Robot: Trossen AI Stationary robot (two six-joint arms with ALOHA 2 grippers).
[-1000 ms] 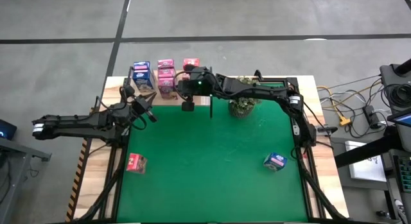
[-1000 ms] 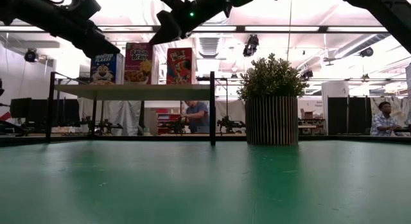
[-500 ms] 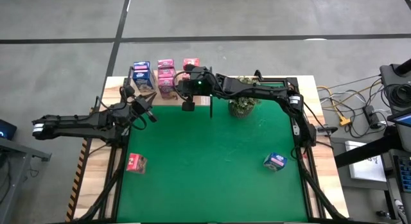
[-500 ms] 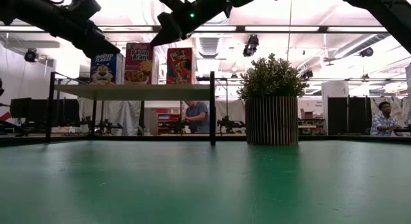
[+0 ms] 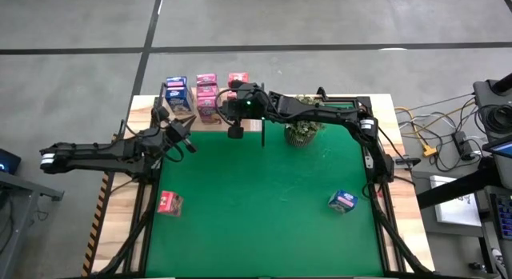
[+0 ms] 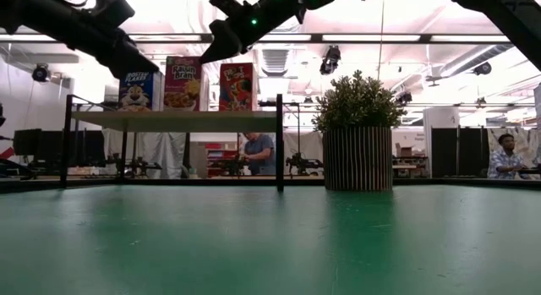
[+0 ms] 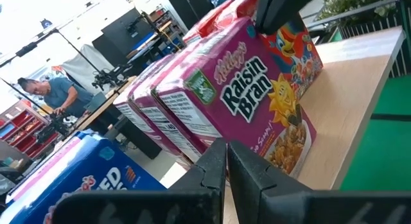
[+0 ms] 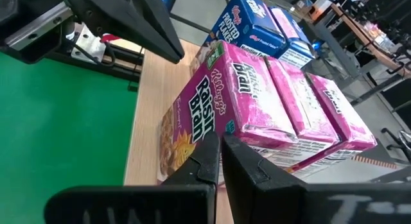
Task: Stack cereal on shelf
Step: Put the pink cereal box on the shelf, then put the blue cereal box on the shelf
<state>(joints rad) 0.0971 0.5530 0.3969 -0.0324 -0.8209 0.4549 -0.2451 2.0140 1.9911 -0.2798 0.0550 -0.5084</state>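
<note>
The right gripper hung just in front of the shelf, at its inner end, and in the right wrist view its two fingers were pressed together with nothing between them. The left gripper stood near the other end of the shelf, a little lower over the edge of the green mat, and its fingers were also closed and empty. Both pointed at the row of cereal boxes standing upright on the board. Nearest to both cameras was a pink Raisin Bran box, with more pink boxes packed side by side behind it. A blue Frosted Flakes box stood at the outer end, and a red box at the inner end. It seemed that most of the work was done, because these boxes were already in place. Two boxes were left on the table: a pink one lying on the mat near the left edge, and a blue one on the mat near the right edge. The potted plant stood beside the shelf.
</note>
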